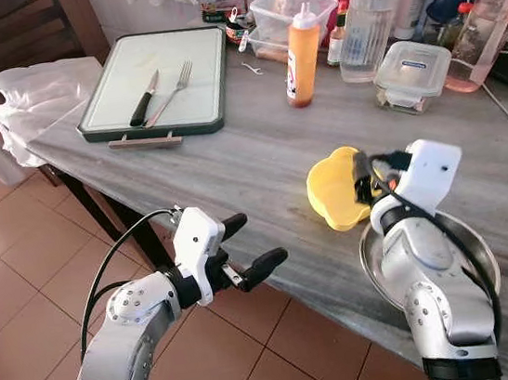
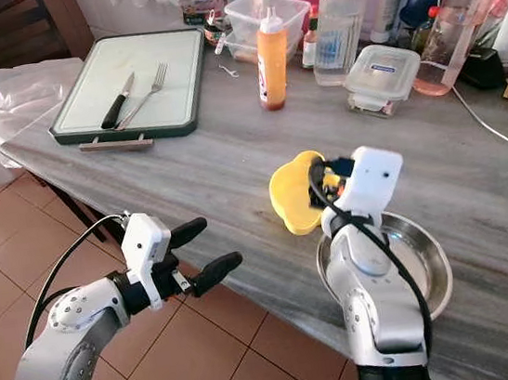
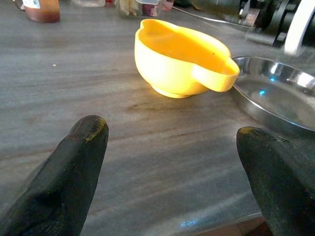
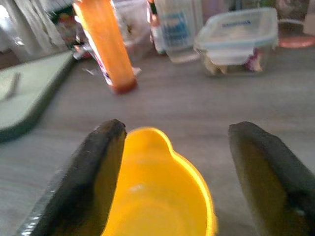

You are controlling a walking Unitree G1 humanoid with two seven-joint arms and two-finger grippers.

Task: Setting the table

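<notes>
the right gripper [image 4: 172, 162] hangs wide open just above the yellow bowl [image 1: 336, 188]; the steel plate [image 2: 423, 261] lies beneath its wrist; the left gripper [image 1: 247, 247] idles open just over the table edge; fork [image 1: 175, 88] and knife [image 1: 144, 99] wait far ahead, so most setting seems undone

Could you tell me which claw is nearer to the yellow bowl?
Right. The right claw hangs open just over the yellow bowl; the left claw, also open, sits just over the table's edge.

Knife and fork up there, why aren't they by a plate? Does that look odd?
Slightly. The knife and fork lie side by side on the cutting board at the table's far end, away from the yellow bowl and steel plate.
</notes>
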